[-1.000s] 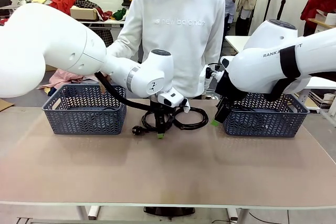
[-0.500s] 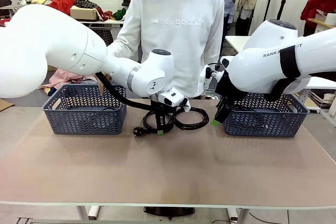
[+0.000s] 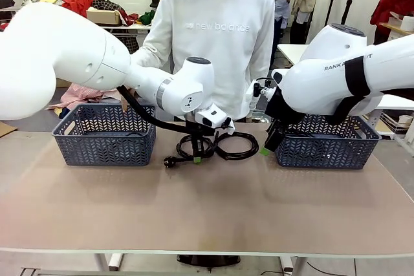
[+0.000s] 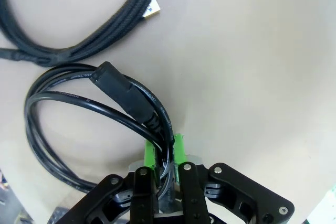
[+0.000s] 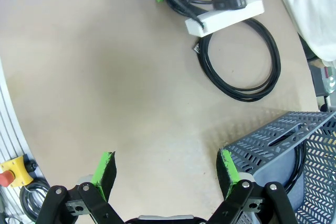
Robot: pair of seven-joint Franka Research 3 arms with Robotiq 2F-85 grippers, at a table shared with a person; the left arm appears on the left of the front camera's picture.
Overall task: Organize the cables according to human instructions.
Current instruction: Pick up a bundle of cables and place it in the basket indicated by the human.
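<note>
Fig.: front + both wrist views, cable sorting, mid-table pick.

(a) State. L gripper (image 3: 197, 158) is down at table centre, pads pressed together and pinching a few strands of the held coil (image 4: 157, 124). The coil lies flat on the table (image 3: 213, 211), its plug (image 3: 169, 160) just to the robot's left. R gripper (image 5: 167, 163) is spread wide and empty, beside the near corner of the R basket (image 3: 326, 153). A 2nd coil (image 3: 236, 157) lies just right of the held one. A cord shows inside the R basket in the right wrist view. L basket (image 3: 103, 143): contents too dark to tell.

(b) Risks, as I judge them:
- I have only part of the bundle, so on lift the free loops may sag and the coil may unwind.
- A hanging plug could swing and catch a basket rim.
- The held coil lies close to the braided cord (image 4: 79, 51), so a sideways pull may drag it along.
- I can see only the person's fingers pointing down at the L basket, since the L arm hides the rest of the hand. The wrong basket is possible.

(c) Writing. The sweatshirt reads "new balance" (image 3: 218, 27). The R arm (image 3: 343, 66) shows "RANK", w/ the rest cut by a black strap. A white tip on the braided cord (image 4: 152, 8) is too small to read.
</note>
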